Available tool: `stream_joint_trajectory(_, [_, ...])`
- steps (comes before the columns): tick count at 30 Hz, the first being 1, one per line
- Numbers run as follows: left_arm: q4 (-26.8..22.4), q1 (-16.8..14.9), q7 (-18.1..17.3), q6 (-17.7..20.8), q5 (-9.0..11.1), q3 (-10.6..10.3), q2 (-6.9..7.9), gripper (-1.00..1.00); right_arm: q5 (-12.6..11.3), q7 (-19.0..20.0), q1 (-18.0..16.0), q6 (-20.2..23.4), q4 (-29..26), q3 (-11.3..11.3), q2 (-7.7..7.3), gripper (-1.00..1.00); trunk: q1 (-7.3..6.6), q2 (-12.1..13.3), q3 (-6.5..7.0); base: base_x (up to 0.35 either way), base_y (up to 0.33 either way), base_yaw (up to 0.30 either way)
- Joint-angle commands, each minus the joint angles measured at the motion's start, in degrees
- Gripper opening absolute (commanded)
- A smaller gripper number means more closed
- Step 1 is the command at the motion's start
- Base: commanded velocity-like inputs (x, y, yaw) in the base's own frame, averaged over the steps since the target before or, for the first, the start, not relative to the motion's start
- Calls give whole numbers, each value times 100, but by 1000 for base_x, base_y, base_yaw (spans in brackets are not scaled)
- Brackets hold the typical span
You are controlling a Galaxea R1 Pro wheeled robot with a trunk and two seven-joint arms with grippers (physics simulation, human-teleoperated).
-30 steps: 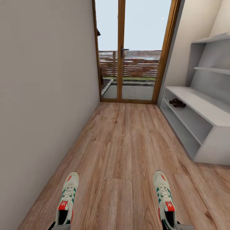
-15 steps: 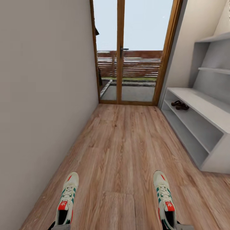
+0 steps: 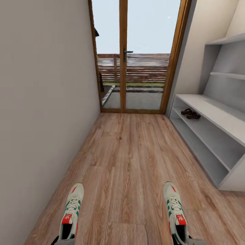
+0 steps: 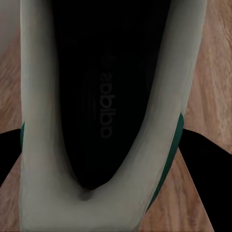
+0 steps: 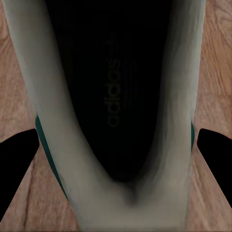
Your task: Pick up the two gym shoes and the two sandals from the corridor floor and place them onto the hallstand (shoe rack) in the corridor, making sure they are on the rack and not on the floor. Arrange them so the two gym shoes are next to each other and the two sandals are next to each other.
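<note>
left gripper (image 4: 104,159): I've got it clamped on the heel of the left shoe (image 3: 70,216), black fingers (image 4: 9,154) either side
right gripper (image 5: 116,164): same deal, pinching the right shoe (image 3: 176,212) at the heel
shoes: both held over the floor (image 3: 126,163), toes pointing at the glass door (image 3: 136,58), well apart
sandals (image 3: 190,113): side by side on the rack (image 3: 217,117), upper open shelf, far end
left side: just plain wall (image 3: 44,102)

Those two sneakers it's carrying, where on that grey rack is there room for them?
The hallstand's long bench top looks bare. Its upper open shelf is free from the sandals at the door end toward the near end. The bottom shelf looks free too. Both gym shoes should fit side by side.
</note>
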Motion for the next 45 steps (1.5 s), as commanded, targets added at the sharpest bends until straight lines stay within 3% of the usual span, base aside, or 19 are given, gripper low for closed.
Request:
stream_joint_trajectory(1, [4, -4, -39, -16, -4, 34, -4, -100, 12, 33, -3, -19, 3, -30, 3, -100, 2, -2, -5, 336, 96, -2])
stream_joint_trajectory(28, [4, -4, -42, -10, -13, 34, -11, -100, 12, 15, -3, -19, -5, -30, 3, -100, 2, -2, -5, 336, 56, -4])
stream_joint_trajectory(45, [4, -4, -39, -7, -13, 34, -11, -100, 7, 15, -3, -19, -5, -30, 3, -100, 2, -2, -5, 336, 0, -208])
